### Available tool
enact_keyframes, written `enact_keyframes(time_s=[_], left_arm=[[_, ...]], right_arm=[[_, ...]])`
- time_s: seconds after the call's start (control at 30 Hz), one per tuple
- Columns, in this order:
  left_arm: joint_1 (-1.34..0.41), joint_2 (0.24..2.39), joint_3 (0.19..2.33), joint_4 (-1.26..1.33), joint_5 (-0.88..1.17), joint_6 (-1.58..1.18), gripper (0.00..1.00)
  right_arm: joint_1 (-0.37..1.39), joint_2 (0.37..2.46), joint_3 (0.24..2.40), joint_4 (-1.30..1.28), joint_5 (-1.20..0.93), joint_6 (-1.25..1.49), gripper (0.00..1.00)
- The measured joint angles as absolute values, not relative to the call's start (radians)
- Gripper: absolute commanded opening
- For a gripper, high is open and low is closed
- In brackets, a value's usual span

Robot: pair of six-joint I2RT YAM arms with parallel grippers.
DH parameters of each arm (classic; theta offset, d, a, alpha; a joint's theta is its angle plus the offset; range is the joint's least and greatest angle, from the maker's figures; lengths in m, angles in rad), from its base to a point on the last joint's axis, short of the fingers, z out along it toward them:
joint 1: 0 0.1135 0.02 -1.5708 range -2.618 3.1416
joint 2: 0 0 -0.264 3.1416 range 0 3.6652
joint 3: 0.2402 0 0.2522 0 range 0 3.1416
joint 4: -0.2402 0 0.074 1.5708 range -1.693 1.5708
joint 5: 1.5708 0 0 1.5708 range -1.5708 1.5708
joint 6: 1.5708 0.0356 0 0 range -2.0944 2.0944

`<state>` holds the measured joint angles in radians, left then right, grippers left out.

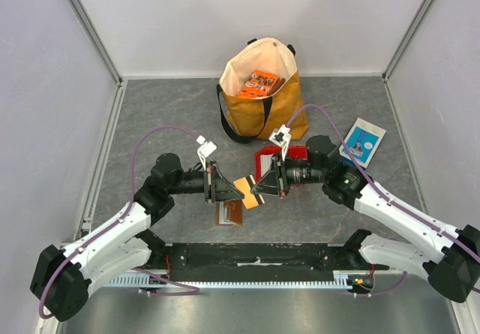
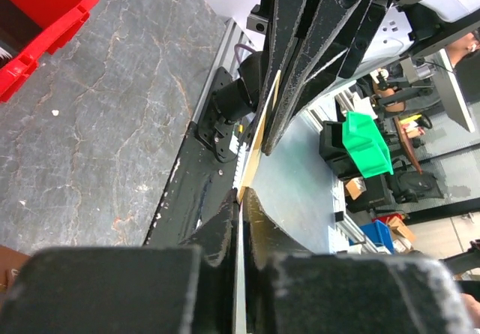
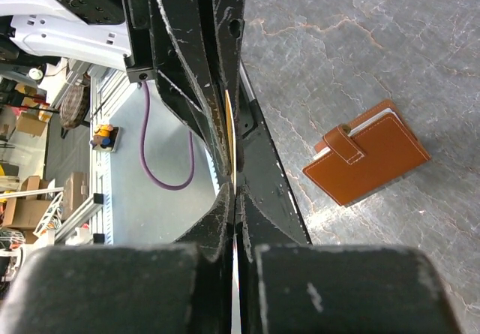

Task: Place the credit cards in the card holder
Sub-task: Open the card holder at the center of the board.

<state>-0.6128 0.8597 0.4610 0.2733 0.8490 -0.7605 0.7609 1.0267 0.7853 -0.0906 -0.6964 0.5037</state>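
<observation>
The grey marbled table [image 1: 165,116] carries a tan tote bag [image 1: 262,105], red bin [image 1: 298,152], blue-white packet [image 1: 363,140] and brown card holder [image 1: 229,214].

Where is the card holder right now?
Top view: the card holder lies shut on the table near centre, just on the base side of the left gripper.

Card [image 1: 246,188] clamped between both sets of jaws: yellow-orange face, one black stripe. Jaws: matte black, pale scuff marks. Card holder [image 3: 367,154] beside the left jaws: tan-brown leather, lighter stitching. Bin [image 2: 37,26] behind the right jaws: red. Tabletop [image 1: 172,109]: grey, marbled with pale veins. Tote bag [image 1: 255,116] beyond the jaws: mustard body, cream top, black straps.
</observation>
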Motion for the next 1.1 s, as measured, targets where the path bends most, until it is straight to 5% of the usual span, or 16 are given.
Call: enact_keyframes(time_s=[0.1, 0.23, 0.6, 1.1], left_arm=[[-0.609, 0.861, 0.461, 0.262, 0.832, -0.752, 0.46], [-0.586, 0.810, 0.461, 0.098, 0.671, -0.734, 0.64], [-0.554, 0.522, 0.465, -0.510, -0.010, -0.821, 0.70], [-0.551, 0.527, 0.464, -0.687, -0.165, -0.890, 0.72]], right_arm=[[0.760, 1.027, 0.778, -0.081, -0.688, 0.509, 0.00], [0.766, 1.025, 0.777, -0.109, -0.590, 0.511, 0.00], [1.043, 1.245, 0.838, -0.173, -0.055, 0.664, 0.00], [1.247, 1.633, 1.114, -0.224, 0.327, 0.843, 0.00]])
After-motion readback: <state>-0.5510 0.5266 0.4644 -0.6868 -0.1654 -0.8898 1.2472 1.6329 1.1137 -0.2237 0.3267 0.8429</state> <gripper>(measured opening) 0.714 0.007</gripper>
